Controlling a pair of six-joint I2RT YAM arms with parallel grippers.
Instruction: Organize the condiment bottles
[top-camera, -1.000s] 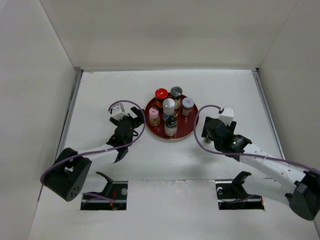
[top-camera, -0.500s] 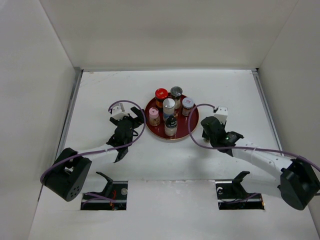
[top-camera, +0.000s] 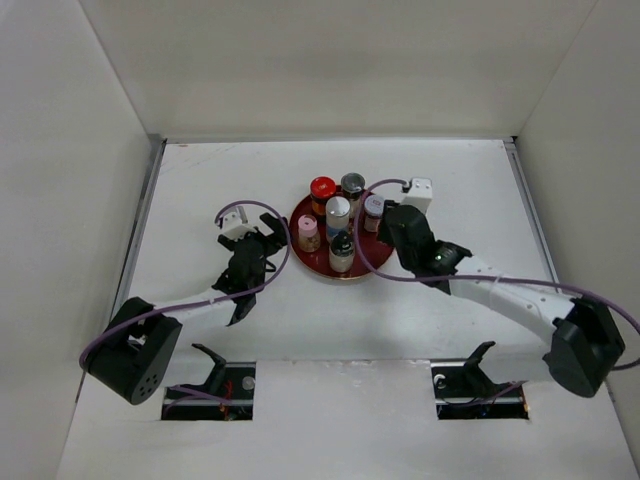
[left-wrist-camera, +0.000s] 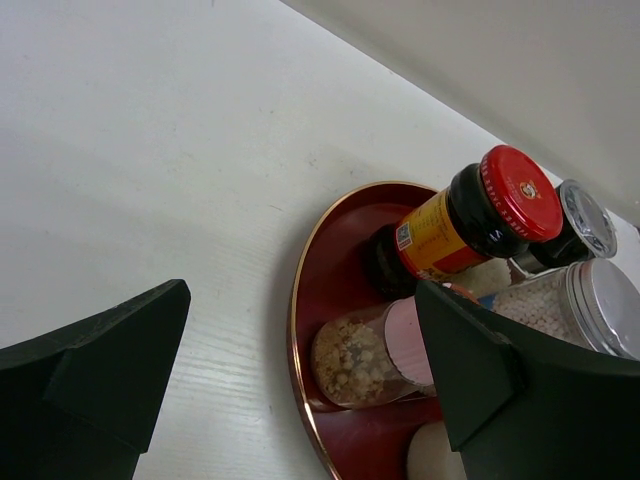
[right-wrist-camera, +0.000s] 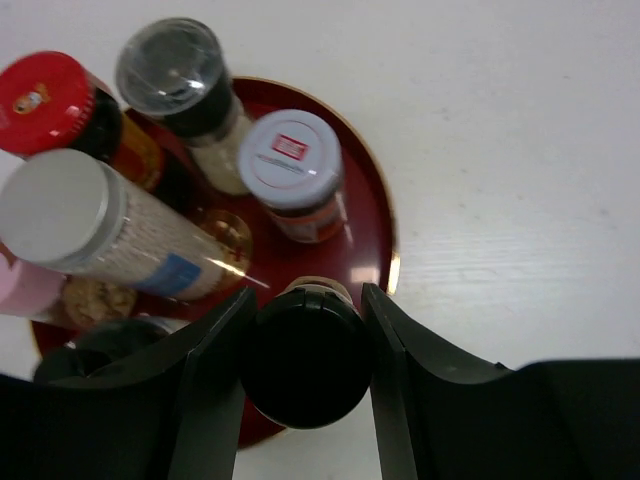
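Note:
The round dark-red tray (top-camera: 362, 262) carries several condiment bottles: red cap (top-camera: 322, 187), grey cap (top-camera: 352, 183), silver cap (top-camera: 338, 208), lilac cap (top-camera: 375, 205), pink cap (top-camera: 308, 228) and black cap (top-camera: 341, 245). My right gripper (top-camera: 390, 230) hangs over the tray's right edge, shut on another black-capped bottle (right-wrist-camera: 305, 355), which sits upright between its fingers above the tray rim (right-wrist-camera: 385, 230). Whether that bottle touches the tray I cannot tell. My left gripper (top-camera: 265, 240) stands open just left of the tray, nothing gripped. The pink-capped jar (left-wrist-camera: 375, 355) shows beyond its fingers.
White walls close in the table on the left, back and right. Bare white tabletop (top-camera: 450, 170) surrounds the tray. Two dark slots (top-camera: 208, 388) lie near the arm bases at the front edge.
My right gripper shut on the black-capped bottle on the table right of the tray and carried it up and left over the tray's right edge. The left arm stayed put.

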